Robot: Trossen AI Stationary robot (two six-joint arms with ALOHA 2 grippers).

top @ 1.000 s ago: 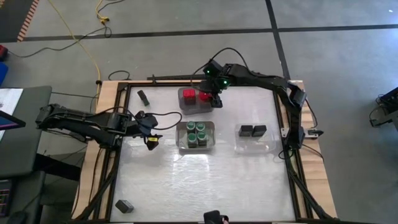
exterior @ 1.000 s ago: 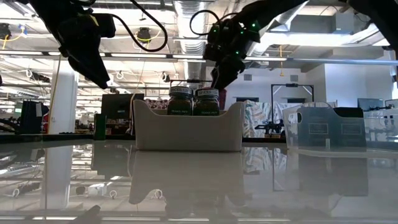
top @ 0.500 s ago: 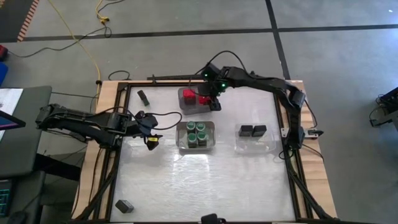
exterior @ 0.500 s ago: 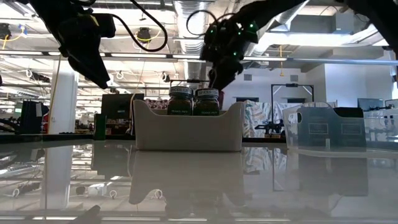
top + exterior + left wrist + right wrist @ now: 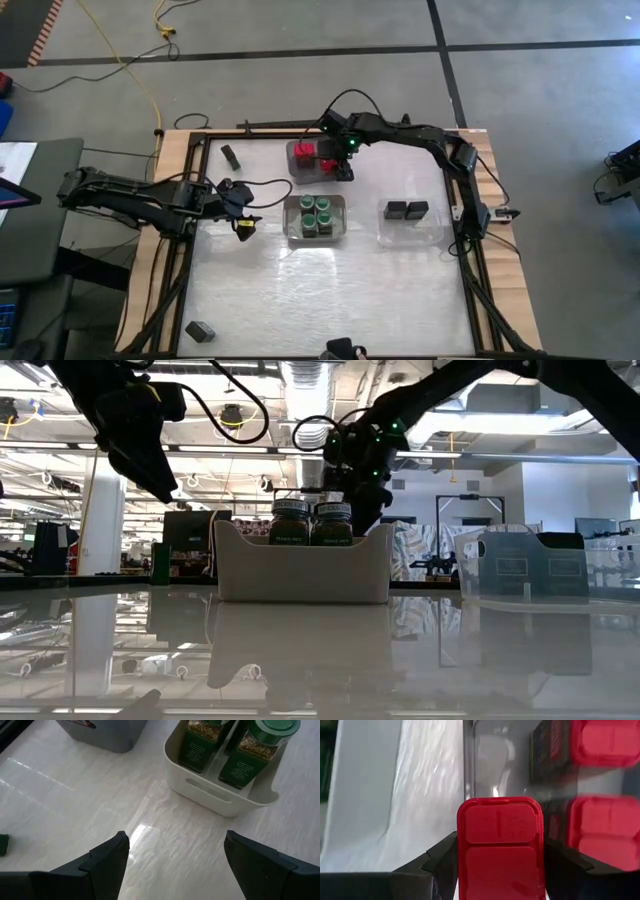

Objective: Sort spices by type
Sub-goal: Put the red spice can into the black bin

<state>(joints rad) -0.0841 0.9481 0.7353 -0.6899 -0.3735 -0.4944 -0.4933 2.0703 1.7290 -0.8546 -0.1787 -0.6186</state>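
A: How far along is the sorting judged to be?

B: Well along, but not done. From left to right: two tins are seen loose, one (image 5: pixel 231 155) at the far left of the table and one (image 5: pixel 200 331) at the near left corner. The left gripper (image 5: pixel 244 226) is held over the table left of the middle, its jaws spread and nothing between them. Four green jars (image 5: pixel 316 215) are grouped in the white bin (image 5: pixel 291 234) at the centre. Red boxes (image 5: pixel 304 152) are gathered in the grey bin (image 5: pixel 293 174) just beyond it. Two more tins (image 5: pixel 407 210) are set in the clear bin (image 5: pixel 437 235) to the right.

A: And the right gripper?

B: The right gripper (image 5: pixel 338 160) is placed over the far bin, and a red box (image 5: pixel 500 854) is clamped between its fingers (image 5: pixel 441 858), not yet set down. At least two other red lids (image 5: pixel 606 742) are seen inside the bin beside it.

A: How is that box described?

B: A squarish container is seen, with a glossy red hinged lid with rounded corners, split by a seam across the middle.

A: What is left?

B: The held box is to be released, and the two stray tins are to be joined with the pair on the right.
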